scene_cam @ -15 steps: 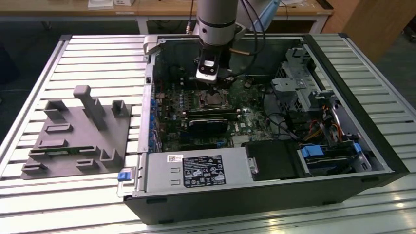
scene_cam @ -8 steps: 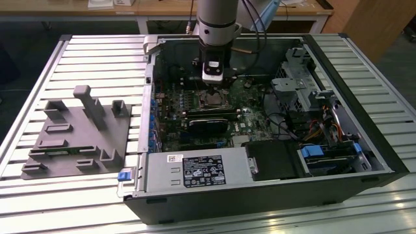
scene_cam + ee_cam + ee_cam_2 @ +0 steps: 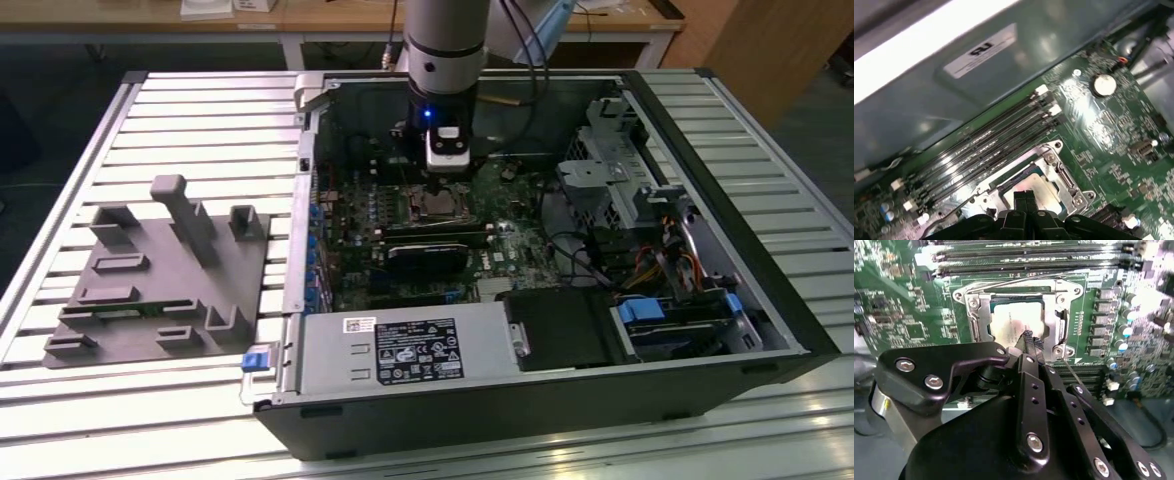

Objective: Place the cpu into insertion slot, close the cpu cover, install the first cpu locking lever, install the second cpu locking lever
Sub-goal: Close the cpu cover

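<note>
One cpu [image 3: 1014, 320] lies flat in the slot [image 3: 985, 331], near the middle of the green board [image 3: 899, 305]. The silver cover [image 3: 1059, 322] frames it. The hand [image 3: 1029, 340] hangs right over it, fingers [image 3: 1020, 199] pinched together and holding nothing. Whether the tips touch the cpu's face I cannot tell. Long black memory slots [image 3: 989, 145] run just beside the slot. The board sits in an open case [image 3: 534, 420] on the slatted surface [image 3: 200, 110], and a grey fixture [image 3: 160, 280] stands near the surface's edge at the exterior view's left.
</note>
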You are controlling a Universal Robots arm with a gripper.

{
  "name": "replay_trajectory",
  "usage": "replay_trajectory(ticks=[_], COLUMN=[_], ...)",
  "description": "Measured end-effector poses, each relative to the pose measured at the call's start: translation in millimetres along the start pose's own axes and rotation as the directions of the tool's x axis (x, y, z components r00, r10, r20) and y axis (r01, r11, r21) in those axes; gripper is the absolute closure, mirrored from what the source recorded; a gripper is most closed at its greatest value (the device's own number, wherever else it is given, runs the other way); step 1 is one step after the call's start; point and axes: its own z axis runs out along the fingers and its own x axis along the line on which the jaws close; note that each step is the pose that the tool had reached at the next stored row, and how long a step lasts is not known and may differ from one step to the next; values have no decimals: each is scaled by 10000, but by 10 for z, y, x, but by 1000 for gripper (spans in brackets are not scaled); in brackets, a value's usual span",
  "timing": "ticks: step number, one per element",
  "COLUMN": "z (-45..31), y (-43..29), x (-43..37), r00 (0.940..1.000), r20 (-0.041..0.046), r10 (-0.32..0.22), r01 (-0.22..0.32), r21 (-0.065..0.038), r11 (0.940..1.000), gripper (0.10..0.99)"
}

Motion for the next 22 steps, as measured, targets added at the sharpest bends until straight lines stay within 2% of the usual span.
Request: replay_trajectory(ticks=[3,6,11,16,19,22], z=[1,3,7,12,15,17], y=[0,-1,-1,-1,-1,-1], x=[0,0,0,0,0,0], r00=[9985,9941,9799,9578,9407,9206], r20=[-27,-52,-96,-139,-164,-189], r10=[-551,-1088,-1990,-2871,-3388,-3901], r01=[551,1088,1990,2871,3388,3902], r21=[2,3,-1,-7,-11,-14], r11=[9985,9941,9800,9579,9408,9207], gripper=[980,980,980,980,980,980])
